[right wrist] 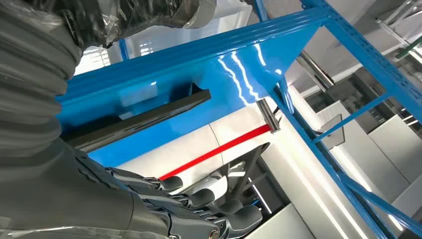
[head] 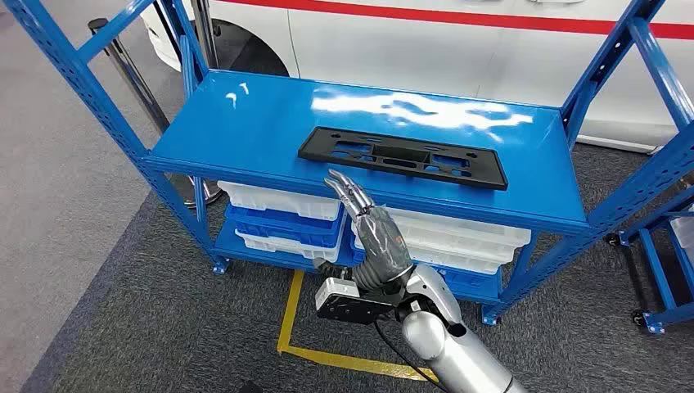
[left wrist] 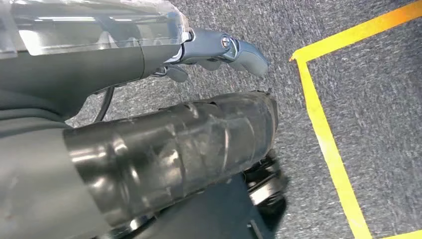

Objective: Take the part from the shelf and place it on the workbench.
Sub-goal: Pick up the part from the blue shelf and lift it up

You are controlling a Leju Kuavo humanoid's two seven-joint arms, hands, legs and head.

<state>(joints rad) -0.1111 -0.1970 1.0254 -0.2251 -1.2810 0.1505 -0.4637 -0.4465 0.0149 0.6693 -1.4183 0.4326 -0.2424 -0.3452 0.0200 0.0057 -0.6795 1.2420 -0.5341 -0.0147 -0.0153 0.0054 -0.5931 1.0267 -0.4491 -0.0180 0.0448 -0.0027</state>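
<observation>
- The flat black rectangular plastic part with cut-out slots (head: pixel 402 156) lies on the top deck of the blue metal shelf (head: pixel 245 123), lengthwise along the deck and near its front edge. Nothing holds it.
- The right hand (head: pixel 366 221) is raised in front of the shelf's front edge, fingers extended and spread, holding nothing. Its fingertips (head: pixel 337 178) sit just below and in front of the part's near long edge, apart from it.
- The left hand (left wrist: pixel 219 50) hangs toward the grey carpet floor (left wrist: pixel 378 99). Its fingers are open and extended with nothing in them.
- Step in hand, as judged: reach and grasp. The hand should rise over the deck lip, then take the part's near long edge between thumb and fingers.
- The part is thin and flat on a glossy deck, so it is likely to slide away if pushed. Drawing it slightly over the front edge first would probably give the thumb room underneath.
- A grasp near the part's middle should limit tilt when it is lifted.
- Obstructions: the shelf's front lip lies between hand and part; the blue uprights (head: pixel 622 74) flank the deck.
- Surroundings: white and blue plastic bins (head: pixel 286 214) on the lower tier, yellow floor tape (head: pixel 295 327), and a white vehicle body with a red stripe (head: pixel 458 33) behind the shelf.
</observation>
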